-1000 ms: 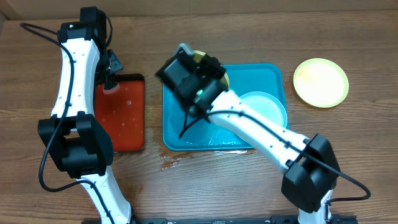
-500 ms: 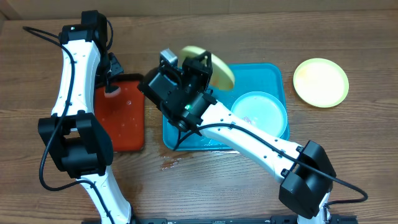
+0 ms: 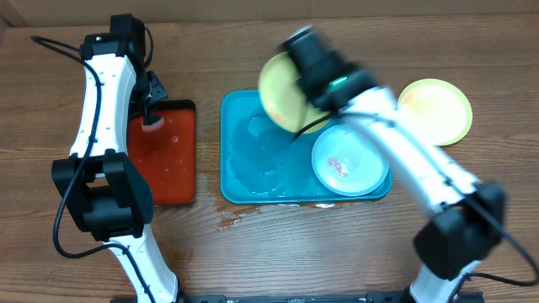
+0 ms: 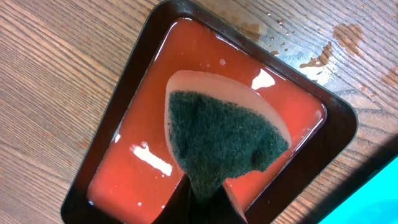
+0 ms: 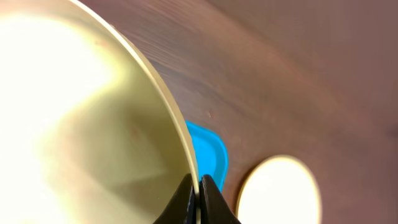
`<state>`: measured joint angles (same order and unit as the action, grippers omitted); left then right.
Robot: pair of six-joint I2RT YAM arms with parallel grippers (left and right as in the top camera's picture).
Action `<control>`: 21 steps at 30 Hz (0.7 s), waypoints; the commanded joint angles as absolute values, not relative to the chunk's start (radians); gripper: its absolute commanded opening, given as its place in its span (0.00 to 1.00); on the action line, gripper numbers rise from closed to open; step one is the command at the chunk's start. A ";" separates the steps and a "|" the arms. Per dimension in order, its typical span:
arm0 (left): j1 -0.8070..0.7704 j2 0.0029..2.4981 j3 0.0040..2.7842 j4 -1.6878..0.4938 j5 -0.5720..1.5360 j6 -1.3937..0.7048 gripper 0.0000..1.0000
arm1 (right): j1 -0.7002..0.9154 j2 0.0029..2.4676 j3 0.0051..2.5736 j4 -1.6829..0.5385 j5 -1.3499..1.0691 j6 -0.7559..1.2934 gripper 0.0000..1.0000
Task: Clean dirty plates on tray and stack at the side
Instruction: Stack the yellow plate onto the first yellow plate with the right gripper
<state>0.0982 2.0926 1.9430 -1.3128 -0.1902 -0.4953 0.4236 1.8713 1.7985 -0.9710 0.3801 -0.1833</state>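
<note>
The yellow-green plate [image 3: 282,94] is being swung clear of the turquoise tray [image 3: 244,168], over which a second ago it was already held up in the gripper. A transfer to the plate on the table [image 3: 434,111] at three o'clock is judged to be starting. Its rim is being pinched by the right gripper [image 5: 198,190], the disc extending towards ten o'clock. The sponge [image 4: 217,137] is being pinched by the left gripper [image 4: 205,202] over the red tray [image 4: 118,168].

The right arm [image 3: 404,160] stretches out long and blurred, its right gripper [image 5: 198,198] pinched on the rim of a yellow-green plate [image 5: 81,124] — fingers nearly meeting. The left arm [image 3: 97,101] points its wrist downward, and the left gripper [image 4: 205,202] is clamped on a sponge [image 4: 221,140] that fans out ahead of its fingertips.
</note>
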 commanded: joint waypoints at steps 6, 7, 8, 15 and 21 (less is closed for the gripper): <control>0.098 2.073 1.943 -1.306 -0.179 -0.505 0.04 | -0.137 1.874 1.741 -1.058 -0.275 -0.068 0.04; 0.098 2.073 1.943 -1.305 -0.174 -0.505 0.04 | -0.181 1.881 1.723 -1.056 -0.274 -0.050 0.04; 0.098 2.073 1.943 -1.304 -0.166 -0.505 0.04 | -0.226 1.893 1.704 -1.051 -0.275 -0.040 0.04; 0.098 2.073 1.943 -1.285 -0.129 -0.505 0.04 | -0.477 2.007 1.612 -0.963 -0.275 0.092 0.04; 0.097 2.073 1.943 -1.286 -0.129 -0.505 0.04 | -0.520 2.082 1.596 -0.902 -0.274 0.109 0.05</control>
<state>0.0982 2.0926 1.9430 -1.2869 -0.1417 -0.4953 -0.5251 2.0544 1.6024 -0.9154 -0.2398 0.0761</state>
